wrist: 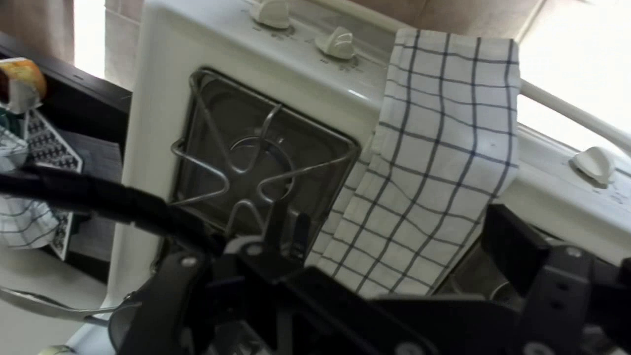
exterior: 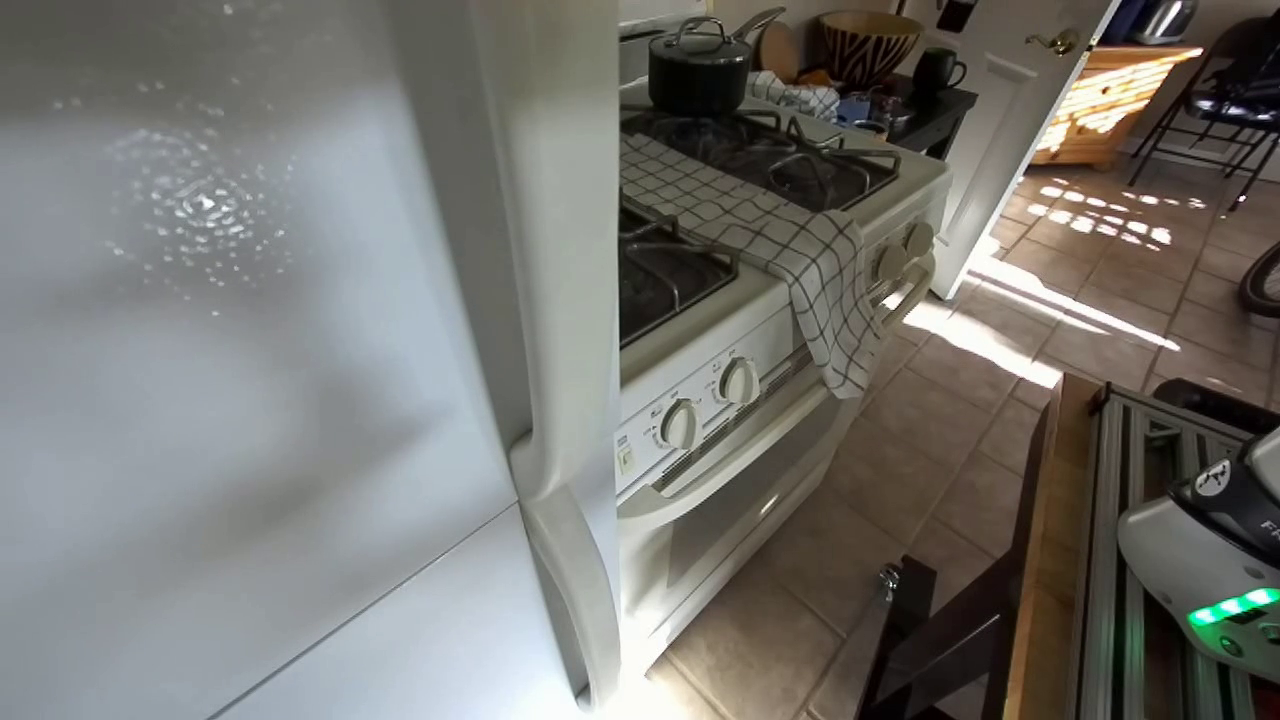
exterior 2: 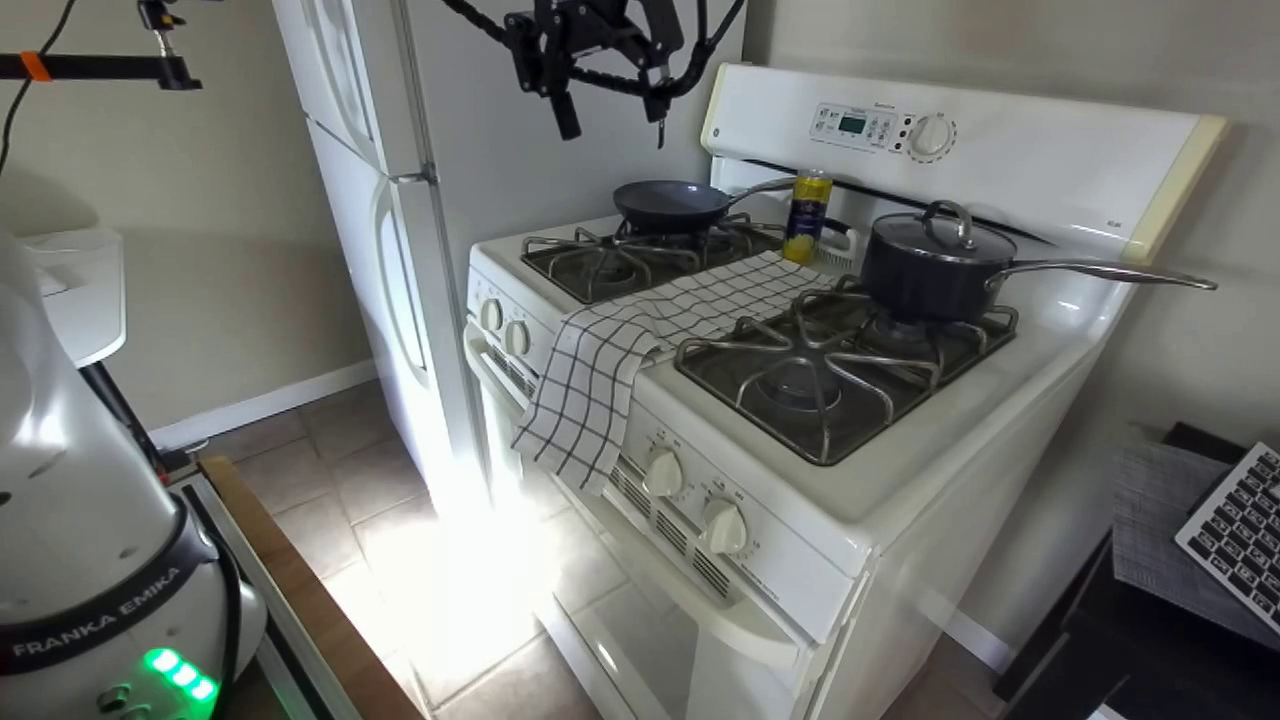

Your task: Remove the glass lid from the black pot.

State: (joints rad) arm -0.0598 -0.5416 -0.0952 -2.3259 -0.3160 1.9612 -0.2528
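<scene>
Glass lid point(exterior 2: 940, 245) sits frame-right, gripper point(exterior 2: 614, 130) gapes up top, crooked pull might tip that black pot point(exterior 2: 925, 284) tbh.

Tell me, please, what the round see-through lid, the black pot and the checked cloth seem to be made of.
Round greyish see-through lid: probably smooth glass, translucent with a shiny edge.
Round black pot: likely coated metal, evenly dark with little shine.
White dark-checked cloth: matt fabric, perhaps cotton, draped in soft folds.
</scene>
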